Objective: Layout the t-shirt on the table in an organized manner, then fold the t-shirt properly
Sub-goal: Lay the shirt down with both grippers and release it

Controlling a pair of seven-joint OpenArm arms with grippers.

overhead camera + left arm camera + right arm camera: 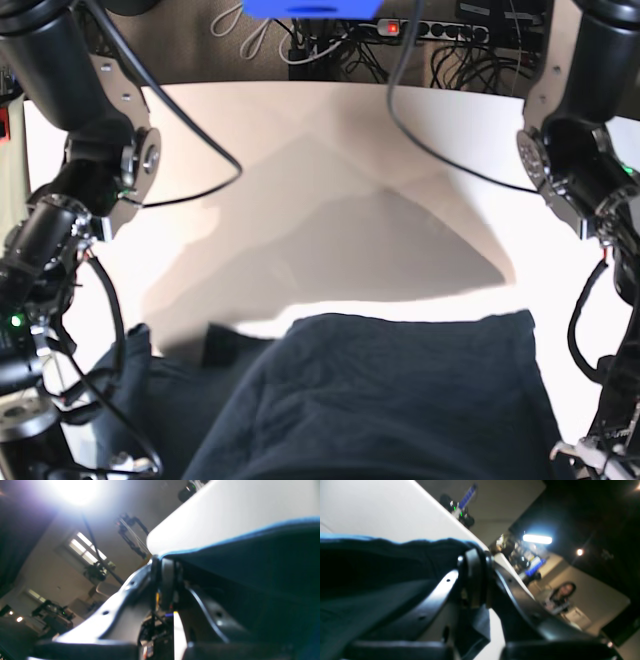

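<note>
The t-shirt's (390,400) edge is pinched by the left hand (166,580) and right hand (476,577); bare tabletop (330,120) is seen beyond it.

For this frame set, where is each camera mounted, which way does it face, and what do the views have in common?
Left wrist: sits behind the left gripper, looking up along its shut jaws, which pinch the t-shirt edge; table and a lit room beyond.
Right wrist: behind the right gripper, also angled upward, jaws shut on the shirt edge; room lights beyond.
Base: sits high between the arms, looking down at the white table; both forearms frame the navy shirt at the near edge.
Shared: all three show the shirt and the table.
</note>
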